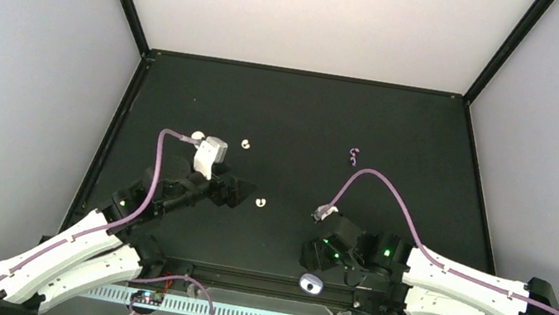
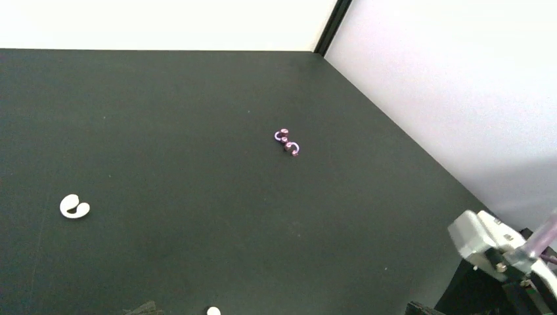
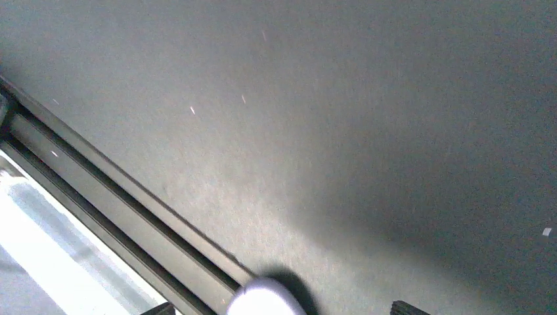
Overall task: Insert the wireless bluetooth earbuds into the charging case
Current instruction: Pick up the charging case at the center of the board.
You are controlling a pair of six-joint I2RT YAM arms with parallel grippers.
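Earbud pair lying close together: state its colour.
The earbud pair is lilac-purple; the left wrist view shows it best.

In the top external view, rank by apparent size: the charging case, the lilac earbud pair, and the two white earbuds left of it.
1. charging case, at the near edge.
2. lilac earbud pair, taken together.
3. white earbud mid-table and white earbud farther back: they look alike, so no ranking between them.

Top camera: high at 6 o'clock, looking down on the whole table (image 1: 300,110). Left wrist: low, facing 2 o'clock, sharing the purple earbuds (image 2: 286,141). Right wrist: close above the 6 o'clock edge.
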